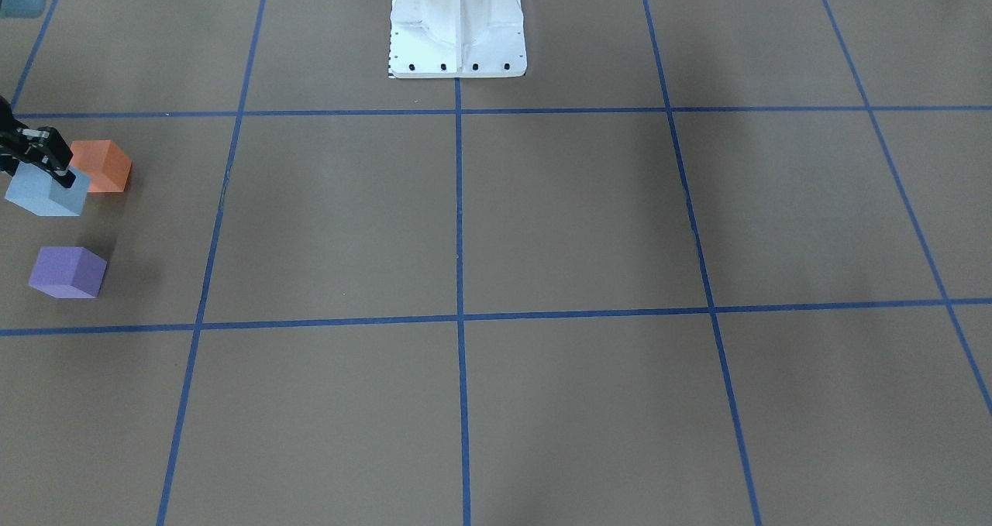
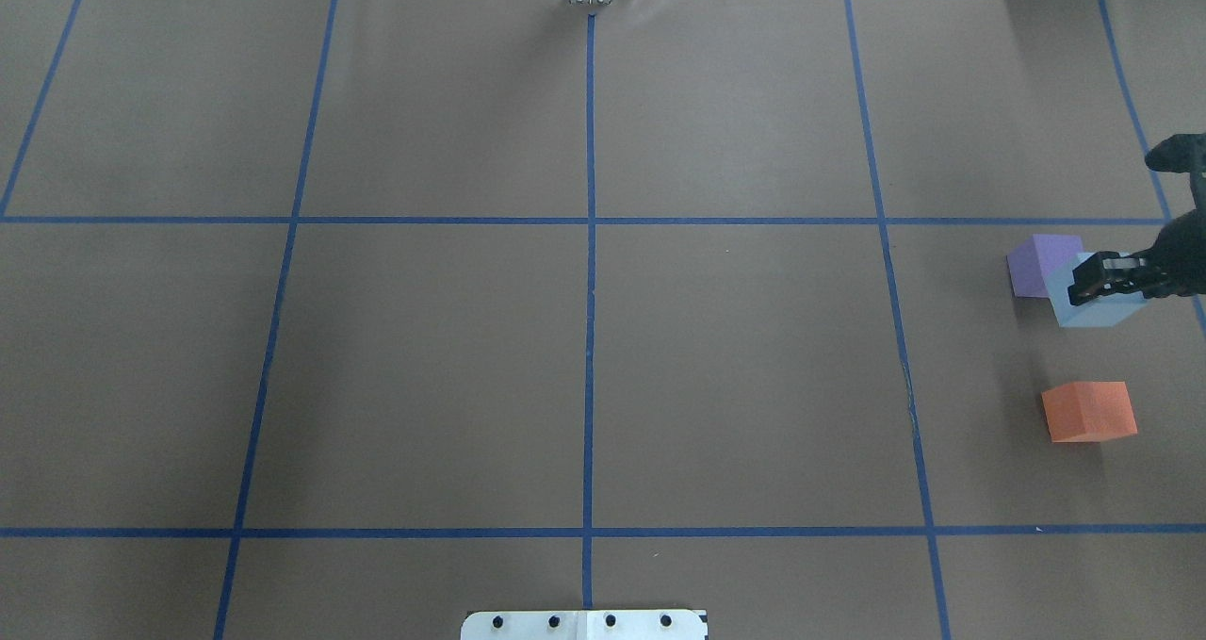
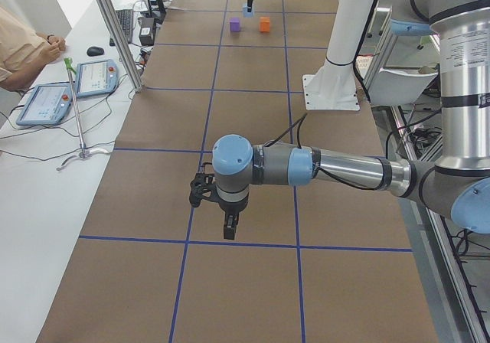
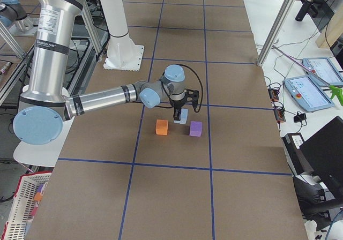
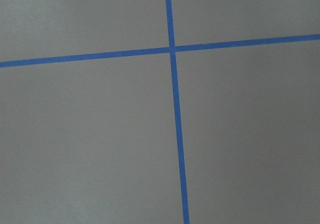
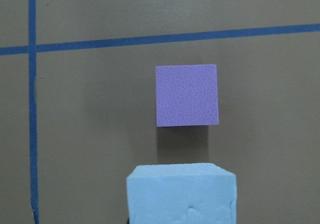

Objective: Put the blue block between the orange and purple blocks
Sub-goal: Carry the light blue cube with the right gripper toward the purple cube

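- Over the left end of the brown table [image 2: 452,357]: left gripper [image 3: 228,228] hanging high (finger state impossible to tell).
- At right end: right gripper [image 2: 1088,287] pinching blue block [image 2: 1098,314].
- Just beside it: purple block [image 2: 1036,263] farther, orange block [image 2: 1088,412] nearer.

Purple foam cube [image 6: 187,95]: matt, finely pebbled skin.
Light-blue foam cube [image 6: 180,196]: matt, with a slightly lumpy, dented face.
Orange foam cube [image 2: 1088,412]: matt, soft-looking.
Brown paper-covered counter [image 2: 735,357]: smooth, flat matt paper.
Blue tape grid [image 2: 590,244]: smooth adhesive tape strips.
White metal robot pedestal [image 1: 457,30]: smooth painted gloss.
Right arm's silver tube [image 4: 102,98]: satin metal, blue plastic joint caps.
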You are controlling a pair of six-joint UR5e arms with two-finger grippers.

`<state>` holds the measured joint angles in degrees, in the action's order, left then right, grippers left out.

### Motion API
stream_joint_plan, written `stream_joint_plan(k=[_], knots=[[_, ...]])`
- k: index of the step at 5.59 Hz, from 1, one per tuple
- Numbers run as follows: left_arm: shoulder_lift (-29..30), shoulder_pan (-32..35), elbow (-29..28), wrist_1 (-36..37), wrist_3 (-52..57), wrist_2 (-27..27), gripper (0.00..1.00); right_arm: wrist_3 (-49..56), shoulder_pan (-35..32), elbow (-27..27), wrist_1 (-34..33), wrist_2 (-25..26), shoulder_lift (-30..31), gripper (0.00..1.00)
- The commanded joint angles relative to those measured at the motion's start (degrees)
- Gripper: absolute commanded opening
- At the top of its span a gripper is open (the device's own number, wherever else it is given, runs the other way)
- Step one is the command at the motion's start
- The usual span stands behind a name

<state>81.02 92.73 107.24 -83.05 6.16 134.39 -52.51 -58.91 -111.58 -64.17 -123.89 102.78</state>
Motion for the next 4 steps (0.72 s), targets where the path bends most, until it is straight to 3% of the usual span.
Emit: stream_joint_plan(k=[1,3,4], knots=[[-0.1,0.0,-0.1,-0.2,0.0,0.0,1.00,-3.4,3.2,5.4,7.2,4.1,-0.5,0.00],[-0.1,0.0,-0.3,-0.2,0.0,0.0,1.00,-4.0,8.3,6.9,7.2,9.4,-0.7,0.00],[-0.1,0.0,-0.3,-0.2,0.0,0.0,1.00,-3.7,9.5,8.6,7.3,9.7,-2.1,0.00]])
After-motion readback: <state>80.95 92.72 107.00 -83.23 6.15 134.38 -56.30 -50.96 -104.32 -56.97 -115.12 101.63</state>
